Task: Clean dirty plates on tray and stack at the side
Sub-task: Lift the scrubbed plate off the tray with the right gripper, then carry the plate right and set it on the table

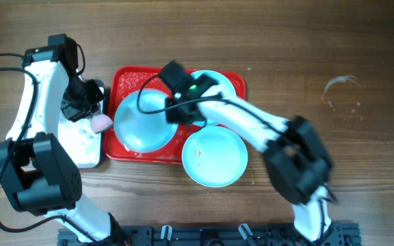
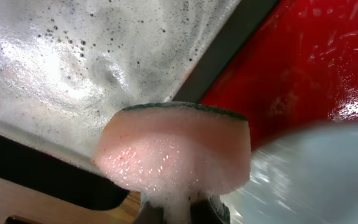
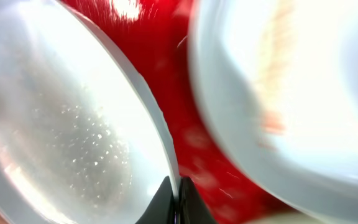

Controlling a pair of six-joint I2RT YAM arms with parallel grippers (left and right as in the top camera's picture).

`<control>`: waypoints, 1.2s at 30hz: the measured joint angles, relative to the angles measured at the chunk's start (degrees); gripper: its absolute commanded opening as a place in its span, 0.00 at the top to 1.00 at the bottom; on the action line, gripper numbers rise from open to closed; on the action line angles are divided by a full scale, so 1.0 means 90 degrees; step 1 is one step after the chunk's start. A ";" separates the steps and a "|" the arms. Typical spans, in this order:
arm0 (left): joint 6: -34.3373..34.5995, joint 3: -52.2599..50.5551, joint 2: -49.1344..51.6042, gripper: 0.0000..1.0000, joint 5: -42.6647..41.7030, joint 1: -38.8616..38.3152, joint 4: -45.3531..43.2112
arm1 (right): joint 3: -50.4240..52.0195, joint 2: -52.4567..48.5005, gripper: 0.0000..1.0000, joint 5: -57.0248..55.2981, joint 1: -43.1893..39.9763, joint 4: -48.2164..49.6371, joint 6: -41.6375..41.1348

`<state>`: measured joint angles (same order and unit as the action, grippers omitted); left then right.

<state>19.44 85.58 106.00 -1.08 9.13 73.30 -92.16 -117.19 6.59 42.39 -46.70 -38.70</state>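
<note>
The red tray (image 1: 125, 76) holds a pale blue plate (image 1: 139, 126) at its left and a second plate (image 1: 226, 83) at its back right, mostly under the right arm. A third plate (image 1: 214, 157) lies over the tray's front right corner. My right gripper (image 1: 175, 113) is shut on the right rim of the left plate (image 3: 61, 124), tilting it; the second plate (image 3: 291, 93) shows beside it. My left gripper (image 1: 96, 117) is shut on a foamy pink sponge (image 2: 173, 149) at the tray's left edge, next to the plate's rim (image 2: 316, 168).
A black-rimmed metal tray (image 1: 81, 147) full of soapy foam (image 2: 73, 56) sits left of the red tray. A wet smear (image 1: 340, 92) marks the table at the far right.
</note>
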 measured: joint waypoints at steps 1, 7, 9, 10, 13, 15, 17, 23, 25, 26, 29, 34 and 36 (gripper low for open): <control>-0.0041 0.0000 0.0000 0.96 -0.0029 0.0000 0.0000 | -0.0002 0.0342 0.96 -0.0260 -0.0100 -0.0119 0.0010; -0.0245 0.0000 0.0000 0.96 -0.0520 0.0000 -0.0151 | -0.0005 0.2135 0.96 -0.2834 -0.0447 -0.0719 0.0294; -0.0364 0.0000 0.0000 0.96 -0.0860 -0.0019 -0.0202 | -0.0005 0.2353 0.96 -0.3801 -0.0435 -0.0719 0.0673; -0.0408 0.0002 0.0000 0.96 -0.0998 -0.0044 -0.0243 | -0.0005 0.2390 0.96 -0.4211 -0.0427 -0.0719 0.0884; -0.0464 0.0000 0.0000 0.96 -0.1275 -0.0325 -0.0316 | -0.0005 0.2361 0.96 -0.5319 -0.0427 -0.0721 0.1566; -0.0471 0.0002 0.0000 0.96 -0.1362 -0.0561 -0.0355 | -0.0005 0.2263 0.96 -0.5923 -0.0410 -0.0721 0.2011; -0.0481 0.0000 0.0000 0.96 -0.1426 -0.0991 -0.0500 | -0.0005 0.2086 0.96 -0.6297 -0.0379 -0.0721 0.2365; -0.0257 0.0000 0.0000 0.96 -0.1343 -0.1348 -0.0767 | -0.0005 0.1384 0.96 -0.6822 0.0058 -0.0719 0.2939; -0.0221 0.0000 0.0000 0.96 -0.1336 -0.1336 -0.0816 | -0.0005 0.1183 0.96 -0.6960 0.0270 -0.0721 0.2990; -0.0219 0.0000 0.0000 0.96 -0.1324 -0.1338 -0.0833 | -0.0005 0.1120 0.96 -0.7038 0.0342 -0.0719 0.3007; -0.0197 0.0000 0.0000 0.96 -0.1316 -0.1338 -0.0899 | -0.0005 0.0794 0.96 -0.7390 0.0602 -0.0682 0.3036; -0.0170 0.0000 0.0000 0.96 -0.1314 -0.1338 -0.0918 | -0.0005 0.0481 0.96 -0.7742 0.0729 -0.0415 0.3082; -0.0170 0.0000 0.0000 0.96 -0.1314 -0.1336 -0.0918 | -0.0005 0.0474 0.96 -0.8065 0.0770 -0.0255 0.3111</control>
<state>17.91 85.58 106.00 -12.91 -2.90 65.04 -92.20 -112.92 -66.00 49.32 -48.99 -10.70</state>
